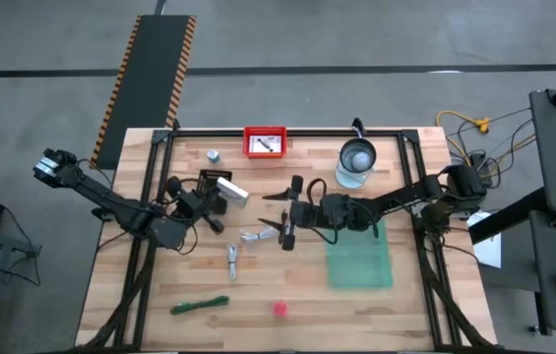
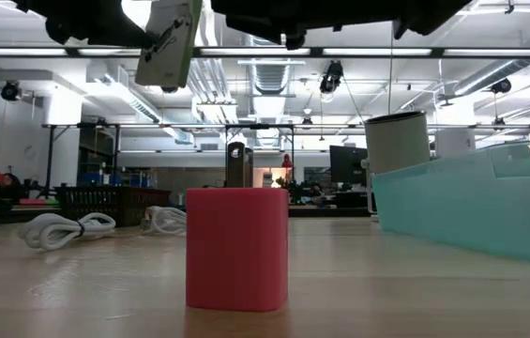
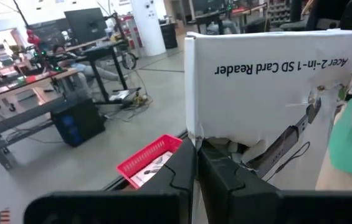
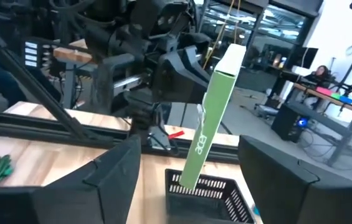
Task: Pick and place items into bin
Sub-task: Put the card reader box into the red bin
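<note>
Pink block: fills the low view's foreground on bare wood, near the table's front edge, well apart from the red bin.
Left gripper: fingers pressed together, pinching a white card-reader box lifted off the table, front-left of the red bin.
Right gripper: fingers spread wide and holding nothing, facing the box, in front of the red bin.
Open room: bare boards lie between the two grippers and the red bin at the back edge.
Other items: small light-blue and white cube left of the red bin; bundled white cable, green tie toward the front edge; white coiled cable.
Surface: light wooden table, black framing along its edges; translucent green tray and light-coloured cup right of the red bin.
Room: open workshop with desks, seated people far off.
</note>
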Motion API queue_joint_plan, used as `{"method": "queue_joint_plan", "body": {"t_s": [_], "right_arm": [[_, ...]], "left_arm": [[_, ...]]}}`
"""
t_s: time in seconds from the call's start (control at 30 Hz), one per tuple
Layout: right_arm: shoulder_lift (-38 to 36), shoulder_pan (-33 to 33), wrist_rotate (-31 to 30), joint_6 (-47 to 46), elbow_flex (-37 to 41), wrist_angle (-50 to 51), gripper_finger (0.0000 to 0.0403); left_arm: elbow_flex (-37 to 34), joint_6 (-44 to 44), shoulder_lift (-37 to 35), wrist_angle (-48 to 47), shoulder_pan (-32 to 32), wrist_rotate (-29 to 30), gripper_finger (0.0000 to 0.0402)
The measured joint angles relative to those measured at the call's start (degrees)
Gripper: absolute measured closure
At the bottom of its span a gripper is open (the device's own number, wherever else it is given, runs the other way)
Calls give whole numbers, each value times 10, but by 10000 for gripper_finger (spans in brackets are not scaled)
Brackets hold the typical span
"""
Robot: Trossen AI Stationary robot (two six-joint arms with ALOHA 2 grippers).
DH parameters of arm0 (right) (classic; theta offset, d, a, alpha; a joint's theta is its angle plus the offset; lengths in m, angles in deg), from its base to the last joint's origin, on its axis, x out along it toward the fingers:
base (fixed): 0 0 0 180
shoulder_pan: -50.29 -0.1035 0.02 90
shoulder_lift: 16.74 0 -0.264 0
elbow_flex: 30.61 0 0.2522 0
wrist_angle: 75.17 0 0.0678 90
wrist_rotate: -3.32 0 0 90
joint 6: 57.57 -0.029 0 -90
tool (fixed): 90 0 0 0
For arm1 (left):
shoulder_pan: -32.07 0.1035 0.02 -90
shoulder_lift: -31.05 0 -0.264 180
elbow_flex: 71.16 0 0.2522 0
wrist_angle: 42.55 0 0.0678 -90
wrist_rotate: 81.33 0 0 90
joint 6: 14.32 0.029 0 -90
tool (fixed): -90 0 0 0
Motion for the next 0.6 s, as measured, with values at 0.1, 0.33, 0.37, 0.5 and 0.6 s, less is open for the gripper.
{"method": "queue_joint_plan", "body": {"t_s": [0.1, 0.33, 0.37, 0.5, 0.6], "right_arm": [[0, 8, 0, 0, -3, 0, 149], [0, 23, 0, -24, -3, -2, 149], [0, 23, 0, -24, -3, -1, 149], [0, 22, 0, -22, -4, -1, 149], [0, 22, 0, -21, -3, -1, 152]], "left_arm": [[0, 0, 0, 15, 3, 1, 401], [0, 20, 22, 71, 19, 2, 401], [0, 32, 30, 92, 24, 2, 401], [-1, 121, 66, 204, 37, 1, 401], [-1, 189, 93, 302, 40, -13, 401]]}}
